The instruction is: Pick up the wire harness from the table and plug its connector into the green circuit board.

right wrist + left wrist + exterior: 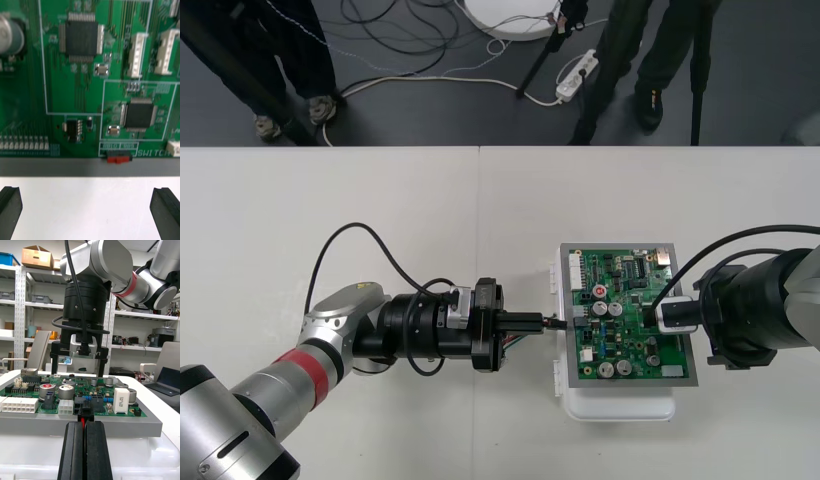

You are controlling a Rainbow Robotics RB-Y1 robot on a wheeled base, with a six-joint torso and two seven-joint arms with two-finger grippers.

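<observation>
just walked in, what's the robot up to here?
Left gripper is shut on the harness, holding its plug at a connector on the left edge of the board. Whether the plug is seated, I can't tell. Right gripper hangs open over the board's right edge, holding nothing.

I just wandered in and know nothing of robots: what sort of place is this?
Probably a robotics lab: the left arm and right arm work at a circuit board on a plain table, with loose cables on the floor beyond.
</observation>
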